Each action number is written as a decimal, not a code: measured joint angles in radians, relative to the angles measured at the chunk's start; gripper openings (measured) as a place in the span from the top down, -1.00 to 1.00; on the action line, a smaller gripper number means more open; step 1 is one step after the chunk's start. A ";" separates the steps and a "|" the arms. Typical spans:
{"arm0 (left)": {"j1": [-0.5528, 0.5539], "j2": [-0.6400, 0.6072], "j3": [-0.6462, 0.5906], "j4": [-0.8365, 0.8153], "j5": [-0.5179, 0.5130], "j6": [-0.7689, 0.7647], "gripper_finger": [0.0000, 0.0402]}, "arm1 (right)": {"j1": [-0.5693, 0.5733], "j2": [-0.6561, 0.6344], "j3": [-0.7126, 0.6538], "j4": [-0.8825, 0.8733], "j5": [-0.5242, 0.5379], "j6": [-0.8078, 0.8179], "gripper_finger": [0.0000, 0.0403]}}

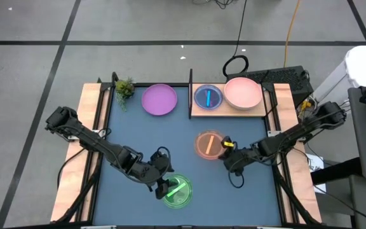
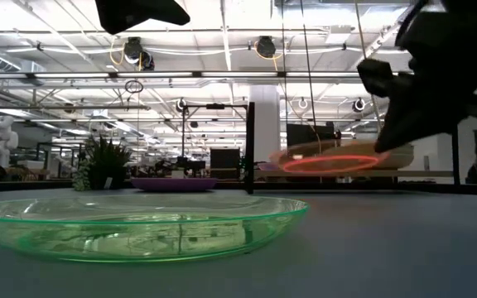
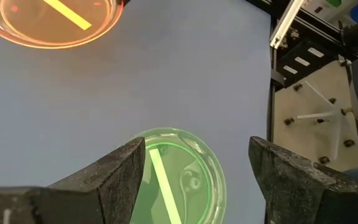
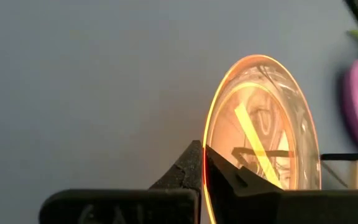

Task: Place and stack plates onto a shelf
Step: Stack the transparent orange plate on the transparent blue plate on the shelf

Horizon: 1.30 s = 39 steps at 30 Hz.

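A translucent orange plate (image 1: 208, 144) with a yellow stick in it hangs over the middle of the table, held by my right gripper (image 1: 225, 145), which is shut on it. A green translucent plate (image 1: 178, 192) lies flat near the table's near edge. My left gripper (image 3: 197, 162) hovers open above the green plate without touching it. The light-wood shelf (image 1: 229, 112) at the far right carries a cyan plate (image 1: 207, 97) and a pink plate (image 1: 243, 93). A purple plate (image 1: 159, 100) lies on the table left of the shelf. The other plates do not show. My right gripper pinches the orange plate's rim (image 4: 205, 182) on the side toward the table's right, one finger above the rim and one below. The fingers come in slanting down from the table's right. The plate is lifted clear of the table and lies nearly level (image 2: 330, 161).
A small green plant (image 1: 124, 89) stands at the far left corner. The shelf's thin black upright (image 1: 190, 92) rises between the purple plate and the cyan plate. Wooden rails (image 1: 91, 127) run along both sides of the blue table. Cables and equipment lie beyond the far right edge.
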 joint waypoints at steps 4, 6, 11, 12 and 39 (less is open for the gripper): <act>0.001 0.000 0.000 0.000 -0.034 0.003 -0.44 | 0.020 0.000 0.070 -0.069 0.050 0.039 1.00; 0.004 0.000 0.000 0.000 -0.048 0.003 -0.44 | 0.033 0.000 0.108 -0.121 0.068 0.069 1.00; 0.012 0.000 0.000 0.000 -0.069 0.004 -0.44 | 0.079 0.000 0.198 -0.212 0.086 0.110 1.00; 0.013 0.000 0.000 0.000 -0.073 0.005 -0.44 | 0.091 0.000 0.214 -0.233 0.100 0.119 1.00; 0.040 0.000 0.000 -0.016 -0.142 -0.001 -0.44 | 0.228 0.000 0.622 -0.673 0.359 0.180 1.00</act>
